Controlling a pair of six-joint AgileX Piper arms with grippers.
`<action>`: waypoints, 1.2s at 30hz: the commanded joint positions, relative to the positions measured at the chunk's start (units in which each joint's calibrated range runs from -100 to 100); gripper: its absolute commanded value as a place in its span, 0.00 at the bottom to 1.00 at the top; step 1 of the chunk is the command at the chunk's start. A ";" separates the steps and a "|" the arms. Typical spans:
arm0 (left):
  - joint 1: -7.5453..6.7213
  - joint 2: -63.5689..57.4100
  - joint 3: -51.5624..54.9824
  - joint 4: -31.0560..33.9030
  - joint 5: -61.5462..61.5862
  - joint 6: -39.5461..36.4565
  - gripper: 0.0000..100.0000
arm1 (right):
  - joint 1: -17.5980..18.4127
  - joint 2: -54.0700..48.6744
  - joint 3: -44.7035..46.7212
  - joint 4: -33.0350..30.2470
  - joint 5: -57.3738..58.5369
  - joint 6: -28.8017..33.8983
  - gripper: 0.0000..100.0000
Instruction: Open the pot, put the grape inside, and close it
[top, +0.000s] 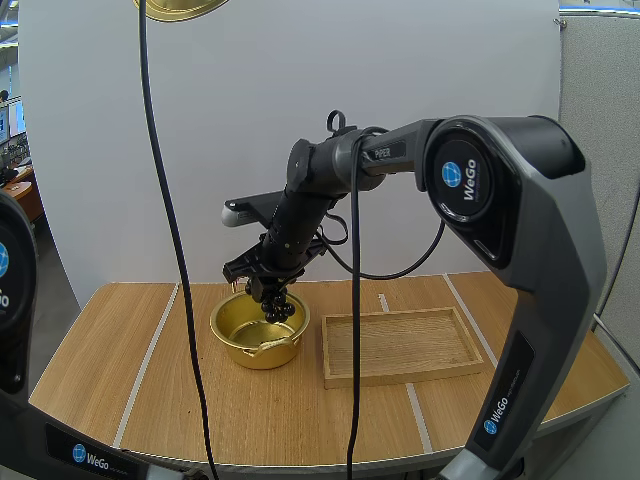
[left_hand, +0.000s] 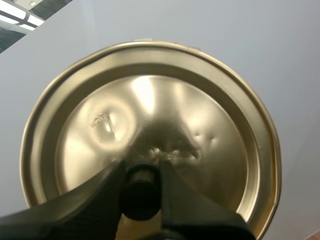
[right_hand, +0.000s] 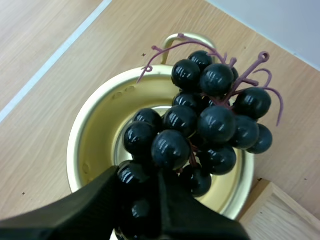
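From above, my right gripper (top: 268, 290) holds a bunch of dark grapes (top: 278, 308) just over the open gold pot (top: 225, 325) on the table (top: 100, 350), with a wooden tray (top: 400, 377) beside the pot. At my left wrist, my left gripper (left_hand: 141, 165) is pinched on the black knob (left_hand: 141, 197) of the gold lid (left_hand: 165, 110). At my right wrist, my fingers (right_hand: 90, 200) clamp the bunch's nearest grapes above the pot's mouth.

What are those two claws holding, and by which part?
Left gripper: the lid, by its black knob. Right gripper: the bunch of grapes, by berries at one end, over the open pot.
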 joint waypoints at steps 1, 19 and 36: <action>-0.04 -0.58 -0.40 0.92 -1.58 -0.43 0.00 | 1.15 0.48 -0.56 0.12 -1.92 -0.42 0.00; -0.04 -0.58 -0.40 0.92 -1.58 -0.43 0.00 | 2.69 4.82 -1.01 -5.45 -4.91 1.38 0.00; -0.04 -0.58 -0.40 0.92 -1.58 -0.43 0.00 | 2.69 11.45 -0.89 -5.71 -2.72 1.86 0.00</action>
